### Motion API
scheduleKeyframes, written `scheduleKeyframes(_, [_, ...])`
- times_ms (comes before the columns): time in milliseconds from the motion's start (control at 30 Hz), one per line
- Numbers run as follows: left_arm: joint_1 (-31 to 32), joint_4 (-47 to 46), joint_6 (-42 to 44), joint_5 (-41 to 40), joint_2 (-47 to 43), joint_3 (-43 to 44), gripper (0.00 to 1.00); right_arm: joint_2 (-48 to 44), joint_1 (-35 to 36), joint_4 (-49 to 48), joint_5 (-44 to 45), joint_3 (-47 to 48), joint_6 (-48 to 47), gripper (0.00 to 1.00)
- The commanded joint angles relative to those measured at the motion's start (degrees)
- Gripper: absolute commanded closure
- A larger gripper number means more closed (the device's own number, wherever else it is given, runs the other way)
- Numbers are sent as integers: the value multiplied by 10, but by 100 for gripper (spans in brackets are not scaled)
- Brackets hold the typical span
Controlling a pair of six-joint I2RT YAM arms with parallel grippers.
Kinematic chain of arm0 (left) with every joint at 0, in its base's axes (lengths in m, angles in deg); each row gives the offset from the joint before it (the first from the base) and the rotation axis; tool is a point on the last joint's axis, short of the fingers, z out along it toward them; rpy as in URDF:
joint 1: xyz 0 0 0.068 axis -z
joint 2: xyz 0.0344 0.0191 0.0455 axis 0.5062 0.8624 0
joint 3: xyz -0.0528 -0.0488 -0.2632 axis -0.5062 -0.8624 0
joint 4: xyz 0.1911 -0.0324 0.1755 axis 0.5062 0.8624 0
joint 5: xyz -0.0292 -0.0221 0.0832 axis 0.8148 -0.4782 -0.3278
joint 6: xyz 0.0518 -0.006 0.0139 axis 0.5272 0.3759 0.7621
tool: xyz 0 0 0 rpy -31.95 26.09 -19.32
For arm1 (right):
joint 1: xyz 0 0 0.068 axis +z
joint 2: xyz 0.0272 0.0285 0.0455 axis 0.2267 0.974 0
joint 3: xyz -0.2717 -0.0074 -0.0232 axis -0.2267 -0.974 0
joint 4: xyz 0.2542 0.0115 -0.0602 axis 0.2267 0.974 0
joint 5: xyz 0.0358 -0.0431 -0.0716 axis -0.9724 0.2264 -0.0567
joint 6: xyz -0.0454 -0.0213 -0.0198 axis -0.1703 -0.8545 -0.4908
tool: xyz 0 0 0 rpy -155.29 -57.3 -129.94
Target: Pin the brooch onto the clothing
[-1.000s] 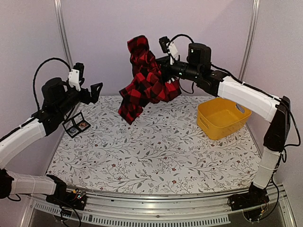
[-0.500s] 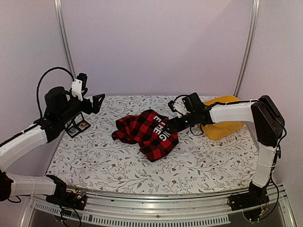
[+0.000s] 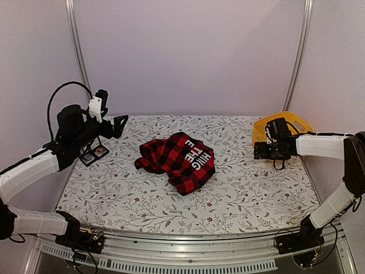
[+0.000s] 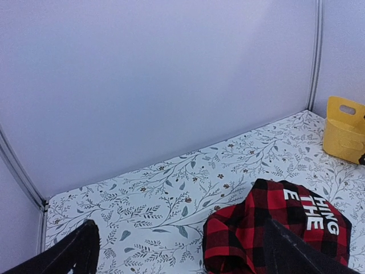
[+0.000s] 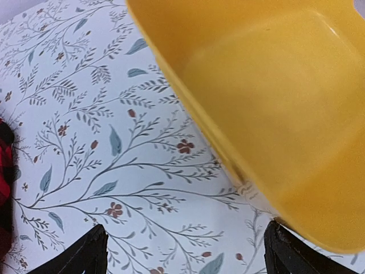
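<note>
The clothing, a red-and-black checked shirt with white letters, lies crumpled on the middle of the table. It also shows in the left wrist view and at the left edge of the right wrist view. My left gripper hovers open above the table's back left, with nothing between its fingers. My right gripper is open and empty at the right, well away from the clothing. One of its fingertips sits right beside the yellow basket. I cannot make out the brooch.
A yellow basket stands tilted at the back right, behind my right wrist; it fills the upper right of the right wrist view. A small black open box sits under my left arm at the far left. Walls close the back and sides.
My right gripper held the clothing up in the air, then laid it on the table, opened and drew back right to the basket. The basket shifted back and tilted. The left arm barely moved.
</note>
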Motion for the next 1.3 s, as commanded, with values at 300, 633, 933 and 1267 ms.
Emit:
scheduleKeyframes(300, [5, 1, 11, 23, 27, 29, 0, -107, -35, 163, -84, 121, -40, 21])
scheduleKeyframes(633, [5, 14, 12, 28, 28, 39, 0, 118, -77, 213, -33, 414, 42, 20])
scheduleKeyframes(933, [4, 10, 20, 25, 13, 20, 0, 145, -107, 241, 21, 406, 30, 25])
scheduleKeyframes(1267, [5, 23, 26, 38, 46, 37, 0, 43, -213, 266, 117, 286, 31, 29])
